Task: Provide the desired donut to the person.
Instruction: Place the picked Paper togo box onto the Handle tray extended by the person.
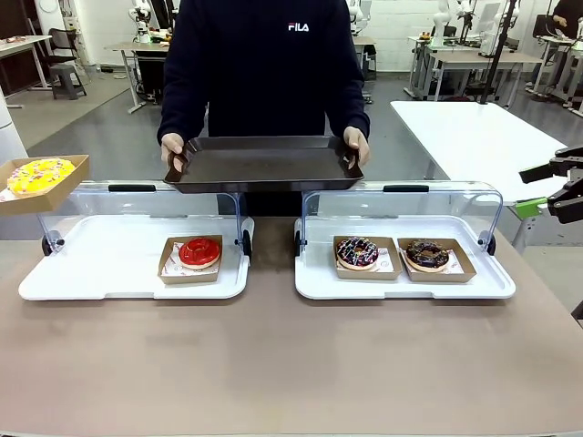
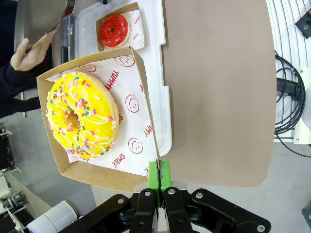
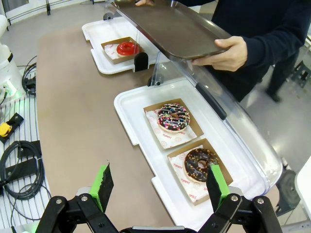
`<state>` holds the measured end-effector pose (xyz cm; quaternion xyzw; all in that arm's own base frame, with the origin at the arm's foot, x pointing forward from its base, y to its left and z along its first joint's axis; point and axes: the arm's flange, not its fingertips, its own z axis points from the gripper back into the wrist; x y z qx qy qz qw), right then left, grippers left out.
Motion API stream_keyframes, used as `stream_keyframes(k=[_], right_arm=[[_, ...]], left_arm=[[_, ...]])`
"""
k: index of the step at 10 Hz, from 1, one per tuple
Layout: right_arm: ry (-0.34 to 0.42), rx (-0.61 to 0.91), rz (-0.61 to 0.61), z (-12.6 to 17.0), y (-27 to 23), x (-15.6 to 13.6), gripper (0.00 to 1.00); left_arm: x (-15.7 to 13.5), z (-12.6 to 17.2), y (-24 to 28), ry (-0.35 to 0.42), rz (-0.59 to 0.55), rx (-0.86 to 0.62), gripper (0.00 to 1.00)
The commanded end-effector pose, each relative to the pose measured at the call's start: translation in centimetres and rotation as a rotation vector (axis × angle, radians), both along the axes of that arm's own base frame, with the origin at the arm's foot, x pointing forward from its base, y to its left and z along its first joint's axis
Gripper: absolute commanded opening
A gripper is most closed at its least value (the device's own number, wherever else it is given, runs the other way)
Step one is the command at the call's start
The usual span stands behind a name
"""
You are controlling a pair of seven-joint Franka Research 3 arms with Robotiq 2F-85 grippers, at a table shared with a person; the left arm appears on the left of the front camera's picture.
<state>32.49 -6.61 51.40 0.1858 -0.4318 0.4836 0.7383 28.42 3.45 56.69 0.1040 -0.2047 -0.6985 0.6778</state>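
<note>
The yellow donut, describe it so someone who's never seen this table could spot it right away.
Find the left white tray on the brown table. Over its left end, the left gripper holds up a cardboard box by one wall. The yellow donut inside is the one lifted; the red donut and two chocolate donuts sit at table level.

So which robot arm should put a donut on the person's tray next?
Left, probably. The left gripper is shut on the cardboard box with the yellow sprinkled donut, held up near the serving tray that the person holds out. The right gripper is open, holding nothing, off to the side.
</note>
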Motion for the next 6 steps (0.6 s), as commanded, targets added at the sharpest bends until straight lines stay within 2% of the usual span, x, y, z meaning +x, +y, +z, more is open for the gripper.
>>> stream_keyframes(k=[1,3,5,6], right_arm=[[-0.018,0.023,0.014,-0.1,0.0,0.3,1.0],[-0.018,0.023,0.014,-0.1,0.0,0.3,1.0],[-0.018,0.023,0.014,-0.1,0.0,0.3,1.0],[-0.018,0.023,0.014,-0.1,0.0,0.3,1.0]], left_arm=[[0.0,0.1,0.0,0.0,0.017,0.016,0.0],[0.0,0.0,0.0,0.0,0.0,0.0,0.01],[4.8,3.4,-6.6,0.034,0.078,-0.062,0.01],[7.1,4.8,-9.2,0.057,0.08,-0.064,0.01]])
